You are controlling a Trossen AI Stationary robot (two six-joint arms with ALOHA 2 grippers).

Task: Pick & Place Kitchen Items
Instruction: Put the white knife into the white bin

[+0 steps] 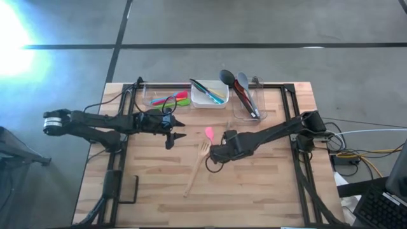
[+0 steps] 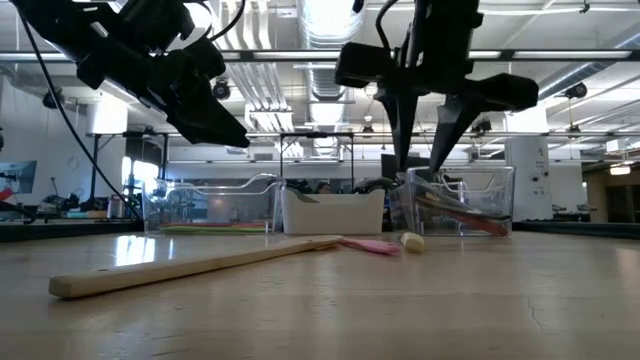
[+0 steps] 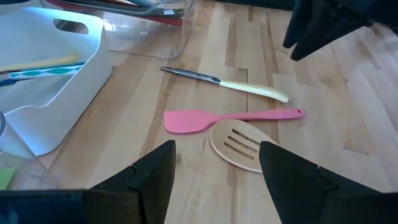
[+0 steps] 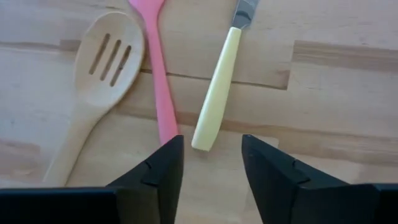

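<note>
Right gripper (image 4: 211,165) fingers open, empty, just above cream-handled knife (image 4: 216,90). Pink spatula (image 4: 159,74) beside knife, slotted wooden spoon (image 4: 99,68) next to spatula. All flat on wooden desk (image 1: 267,191). Left gripper (image 3: 214,171) fingers open, near spatula. Grey floor (image 1: 254,25) around desk.

Just ahead of the black right gripper (image 4: 208,168) lie a pale slotted wooden spoon (image 4: 93,74), a solid pink spatula (image 4: 158,74) and a knife (image 4: 217,87) — cream handle, steel-grey blade. The table (image 4: 336,81) beneath is light wood — streaked with darker grain.
</note>
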